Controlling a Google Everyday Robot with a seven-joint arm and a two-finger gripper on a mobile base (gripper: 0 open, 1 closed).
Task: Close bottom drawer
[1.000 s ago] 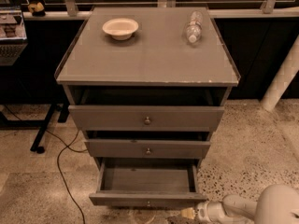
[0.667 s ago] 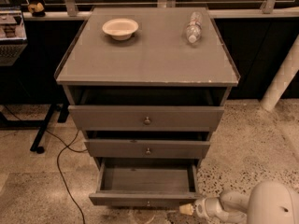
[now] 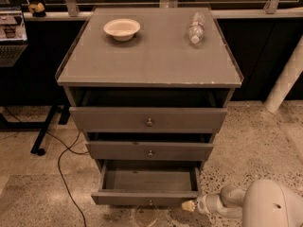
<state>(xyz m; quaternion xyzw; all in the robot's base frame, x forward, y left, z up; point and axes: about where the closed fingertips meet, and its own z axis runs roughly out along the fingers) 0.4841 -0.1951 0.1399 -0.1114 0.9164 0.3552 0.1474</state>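
The bottom drawer [image 3: 147, 197] of the grey cabinet stands pulled far out, its empty inside showing and a tiny round knob at the middle of its slim front. My gripper [image 3: 189, 205] is low at the right, its tip just off the right end of the drawer's front panel, with the white arm behind it at the lower right corner. I cannot tell if it touches the panel.
The middle drawer [image 3: 149, 151] and top drawer [image 3: 148, 120] stand slightly out. On the cabinet top are a white bowl [image 3: 122, 28] and a plastic bottle [image 3: 195, 28] lying down. A black cable [image 3: 64, 174] runs over the floor at the left. A white post [image 3: 286, 77] stands at the right.
My gripper and arm have moved left along the floor, closer to the right end of the bottom drawer's front. The drawer has moved in a little.
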